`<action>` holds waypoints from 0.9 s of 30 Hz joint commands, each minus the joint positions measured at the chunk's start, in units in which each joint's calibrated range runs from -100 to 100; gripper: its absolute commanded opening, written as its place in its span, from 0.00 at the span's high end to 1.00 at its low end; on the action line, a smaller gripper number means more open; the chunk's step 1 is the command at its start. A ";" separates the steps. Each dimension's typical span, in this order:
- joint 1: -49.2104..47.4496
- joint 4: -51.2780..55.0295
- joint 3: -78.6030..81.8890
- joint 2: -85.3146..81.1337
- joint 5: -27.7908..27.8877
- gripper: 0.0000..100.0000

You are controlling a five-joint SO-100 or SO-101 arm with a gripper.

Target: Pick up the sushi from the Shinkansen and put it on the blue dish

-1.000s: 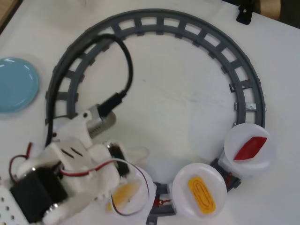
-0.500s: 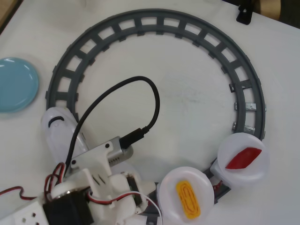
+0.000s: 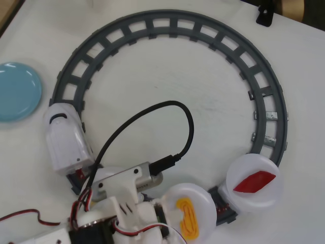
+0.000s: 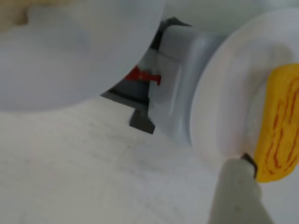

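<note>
On the white bench [image 3: 203, 101], the Shinkansen [image 3: 66, 145] has advanced along the track [image 3: 264, 96]; claw [image 4: 254, 182] now beside the sushi [image 3: 188, 218], its grip unclear.

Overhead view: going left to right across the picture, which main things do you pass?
Blue dish → Shinkansen → sushi on its white plate → red piece on its plate.
</note>
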 commanded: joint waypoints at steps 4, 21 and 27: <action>0.55 -1.96 0.02 6.11 -0.14 0.80; -0.33 -3.32 -1.15 9.35 -0.35 0.80; -0.51 -2.98 -0.43 9.93 -0.19 0.80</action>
